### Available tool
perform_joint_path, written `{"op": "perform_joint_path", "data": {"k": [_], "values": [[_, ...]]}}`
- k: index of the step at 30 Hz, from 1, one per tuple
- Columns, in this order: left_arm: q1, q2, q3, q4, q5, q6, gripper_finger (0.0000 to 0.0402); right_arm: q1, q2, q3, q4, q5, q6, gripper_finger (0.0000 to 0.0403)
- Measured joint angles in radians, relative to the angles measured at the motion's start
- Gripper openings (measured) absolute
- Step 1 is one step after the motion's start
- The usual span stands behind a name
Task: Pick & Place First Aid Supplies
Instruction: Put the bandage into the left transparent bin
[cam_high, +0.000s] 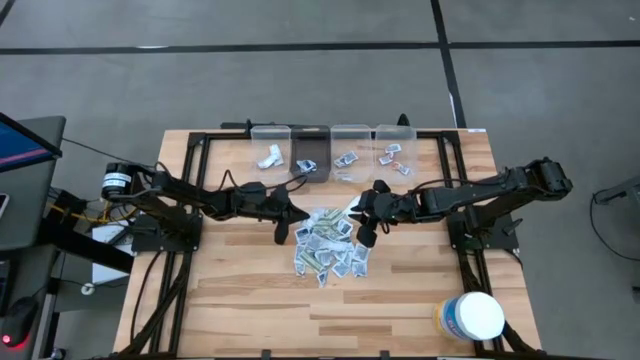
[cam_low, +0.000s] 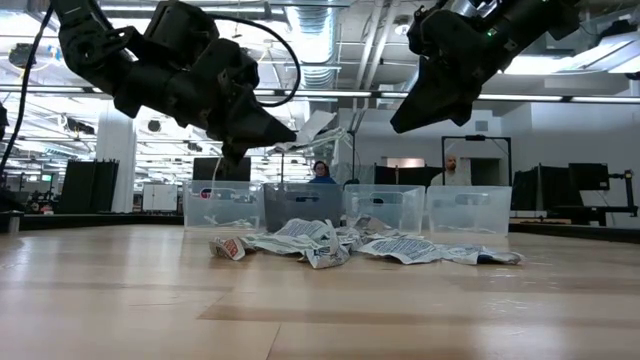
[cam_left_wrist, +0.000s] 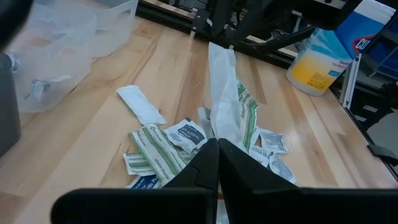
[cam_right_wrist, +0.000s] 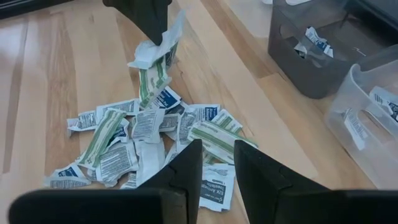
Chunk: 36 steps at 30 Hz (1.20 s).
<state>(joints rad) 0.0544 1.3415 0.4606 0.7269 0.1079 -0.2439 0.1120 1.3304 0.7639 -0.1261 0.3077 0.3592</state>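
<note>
The first aid supplies (cam_high: 330, 246) lie as a loose pile of small white, blue-printed and green-striped packets at the table's middle. My left gripper (cam_left_wrist: 217, 163) hovers at the pile's left side, shut on a long pale strip (cam_left_wrist: 222, 87) with a green-striped packet (cam_right_wrist: 151, 78) beside it. My right gripper (cam_right_wrist: 217, 168) hangs over the pile's right side, tilted down, open, with nothing between its fingers. Both grippers are well above the table in the low view. My left gripper pinches one end of the pale strip (cam_left_wrist: 219, 134) between its two fingertips, coming nearly level from the table's left. The strip sticks out past the fingers (cam_right_wrist: 148, 18), the green-striped packet with it.
Several clear bins (cam_high: 333, 150) stand in a row along the far edge, each with a few packets inside. A large white tub with a yellow label (cam_high: 472, 316) stands at the near right corner. Bare wood lies left, right and in front of the pile.
</note>
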Motion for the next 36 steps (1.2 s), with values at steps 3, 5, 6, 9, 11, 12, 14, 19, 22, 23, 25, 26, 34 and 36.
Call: {"op": "perform_joint_path", "data": {"k": [3,5,6,9,11,12,14,19,22,23,25,26,34,36], "values": [[-0.002,0.000,0.000,0.000,0.001,0.000,0.0028,0.000,0.000,0.000,0.000,0.000,0.001,0.0088],[-0.003,0.000,0.000,0.000,0.001,0.002,0.0043,0.000,0.000,0.000,0.000,0.000,0.001,0.0088],[-0.003,0.000,0.000,0.000,0.001,0.002,0.0051,0.000,0.000,0.000,0.000,0.000,0.001,0.0088],[-0.003,0.000,0.000,0.000,0.001,0.004,0.0067,0.000,0.000,0.000,0.000,0.000,0.001,0.0088],[-0.003,0.000,0.000,0.000,0.001,0.004,0.0070,0.000,0.000,0.000,0.000,0.000,0.001,0.0088],[-0.003,0.000,0.000,0.000,0.001,0.004,0.0068,0.000,0.000,0.000,0.000,0.000,0.001,0.0088],[-0.003,0.000,0.000,0.000,0.001,0.004,0.0062,0.000,0.000,0.000,0.000,0.000,0.001,0.0088],[-0.008,0.000,0.000,-0.047,0.001,0.055,0.0056,0.000,0.000,0.000,0.000,0.000,0.000,0.0088],[-0.038,0.001,0.000,-0.096,0.001,0.175,0.0071,0.000,0.000,0.000,0.000,0.000,0.000,0.0088],[-0.051,0.001,0.000,-0.105,0.001,0.210,0.0078,0.000,0.000,0.000,0.000,0.000,0.000,0.0088],[-0.082,0.001,0.000,-0.115,-0.013,0.287,0.0091,0.000,0.000,0.000,0.000,0.000,0.000,0.0088],[-0.101,0.001,0.000,-0.117,-0.037,0.332,0.0098,0.000,0.000,0.000,-0.001,0.000,-0.001,0.0088],[-0.256,0.016,0.000,-0.202,-0.403,0.716,0.0139,0.000,0.000,0.000,-0.005,0.000,-0.034,0.0088],[-0.266,0.031,0.000,-0.202,-0.438,0.738,0.0145,0.000,0.000,0.000,-0.008,-0.001,-0.049,0.0088]]}}
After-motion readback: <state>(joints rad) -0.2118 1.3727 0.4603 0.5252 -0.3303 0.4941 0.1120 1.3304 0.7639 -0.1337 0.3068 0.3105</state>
